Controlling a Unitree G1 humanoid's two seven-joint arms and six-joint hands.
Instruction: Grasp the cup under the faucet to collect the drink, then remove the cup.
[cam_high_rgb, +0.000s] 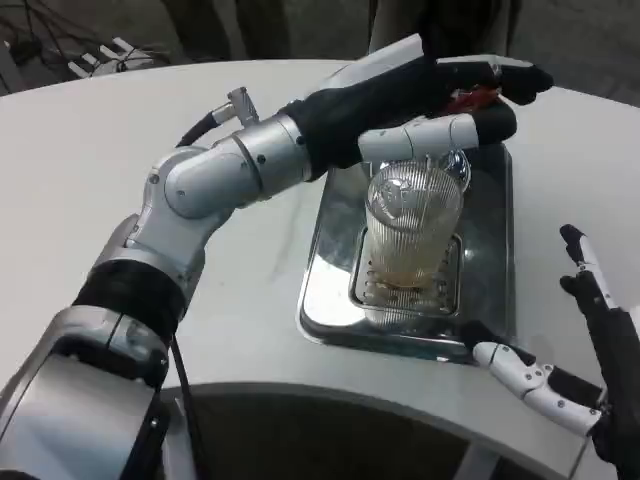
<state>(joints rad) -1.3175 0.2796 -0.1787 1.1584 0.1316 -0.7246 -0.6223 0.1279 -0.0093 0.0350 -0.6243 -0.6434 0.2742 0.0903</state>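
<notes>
The white surface (90, 190) carries all items. On it rests a silver metal tray (330, 300), taken here as the landmark; it sits right of centre with a slotted drip grate (452, 275) in its middle.

The left silver forearm (235, 165) reaches diagonally from the lower left across the surface to the far end of the tray. The left robot hand (440, 100) is above the tray's far end, fingers extended around a part with a red detail (478, 97) there; whether it presses or grips that part cannot be told. 1 white finger (415, 138) hovers well above the cup.

The cup (412, 235), clear and ribbed, stands upright on the grate in the tray's middle, directly below the left robot hand. A shallow layer of pale brownish liquid (405, 265) shows at its bottom.

The right robot hand (575, 345) is just beyond the tray's near right corner, fingers spread and holding nothing. 1 fingertip (475, 335) lies at the tray's near edge; contact cannot be told.
</notes>
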